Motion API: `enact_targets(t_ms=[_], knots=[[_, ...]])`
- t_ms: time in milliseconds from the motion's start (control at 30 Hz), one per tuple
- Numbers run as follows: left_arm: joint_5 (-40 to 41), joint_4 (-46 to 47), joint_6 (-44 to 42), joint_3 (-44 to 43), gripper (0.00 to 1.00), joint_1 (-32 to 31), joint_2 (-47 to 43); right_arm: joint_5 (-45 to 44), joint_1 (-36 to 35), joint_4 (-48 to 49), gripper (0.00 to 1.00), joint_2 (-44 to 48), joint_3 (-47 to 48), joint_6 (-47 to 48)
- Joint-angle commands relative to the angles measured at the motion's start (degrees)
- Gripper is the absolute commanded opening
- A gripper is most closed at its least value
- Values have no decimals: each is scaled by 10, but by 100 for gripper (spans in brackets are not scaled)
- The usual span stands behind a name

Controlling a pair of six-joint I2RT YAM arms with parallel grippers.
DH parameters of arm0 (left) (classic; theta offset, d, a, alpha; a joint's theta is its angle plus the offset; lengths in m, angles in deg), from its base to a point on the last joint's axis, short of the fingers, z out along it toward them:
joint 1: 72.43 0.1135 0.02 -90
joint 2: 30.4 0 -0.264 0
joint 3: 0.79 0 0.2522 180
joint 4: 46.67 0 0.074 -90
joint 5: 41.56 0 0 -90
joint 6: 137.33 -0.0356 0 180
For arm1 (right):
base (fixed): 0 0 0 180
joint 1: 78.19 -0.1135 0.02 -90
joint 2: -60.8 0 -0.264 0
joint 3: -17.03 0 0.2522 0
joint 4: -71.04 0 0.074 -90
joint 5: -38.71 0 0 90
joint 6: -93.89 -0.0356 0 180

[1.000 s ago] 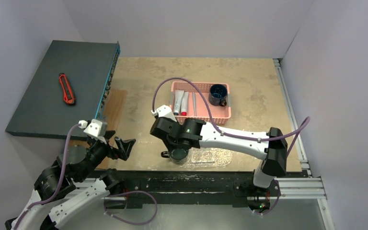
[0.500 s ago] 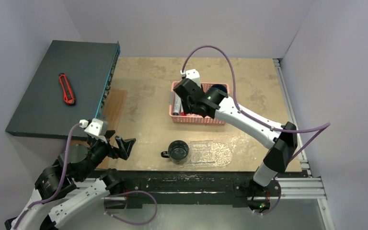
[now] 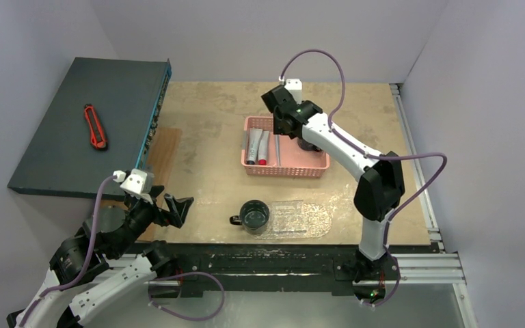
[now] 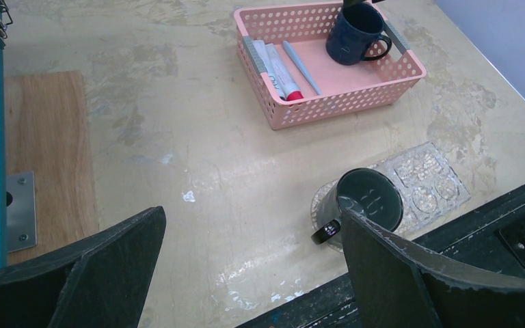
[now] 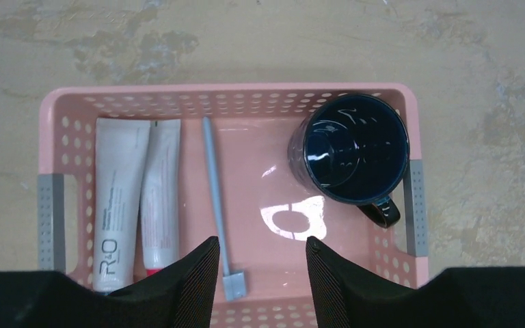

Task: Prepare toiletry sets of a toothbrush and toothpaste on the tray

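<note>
A dark green mug [image 3: 254, 214] [image 4: 369, 198] stands upright on the left end of the clear bumpy tray [image 3: 312, 220] [image 4: 432, 183], with nothing gripping it. Farther back, the pink basket [image 3: 288, 169] [image 5: 246, 96] holds two silvery tubes [image 5: 119, 198] [image 5: 160, 191] with one black and one red cap, a pale-blue toothbrush [image 5: 215, 195] and a blue mug [image 5: 355, 147] [image 4: 354, 34]. My right gripper [image 5: 261, 246] [image 3: 286, 128] hovers open above the basket, between the toothbrush and the blue mug, holding nothing. At the near left, my left gripper [image 4: 251, 225] [image 3: 176, 208] stays wide open and empty, well away from the tray.
A dark grey box [image 3: 61, 147] sits at the far left with a red utility knife [image 3: 96, 127] on top. A wooden board [image 4: 48, 150] lies beside it. The black rail [image 3: 280, 256] runs along the table's near edge.
My right arm has left the green mug standing on the tray and swung back over the basket, its jaws a little wider. The left arm has not moved.
</note>
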Motion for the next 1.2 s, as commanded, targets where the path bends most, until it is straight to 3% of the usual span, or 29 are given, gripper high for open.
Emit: enact_targets(t_ms=[0, 800, 1167], knots=[[61, -6, -3, -4, 100, 6, -7, -5, 31, 31, 52, -21, 38, -21], [53, -2, -10, -3, 100, 8, 1, 63, 128, 52, 52, -150, 99, -77], [51, 2, -11, -1, 100, 8, 5, 87, 141, 56, 44, -183, 103, -81]])
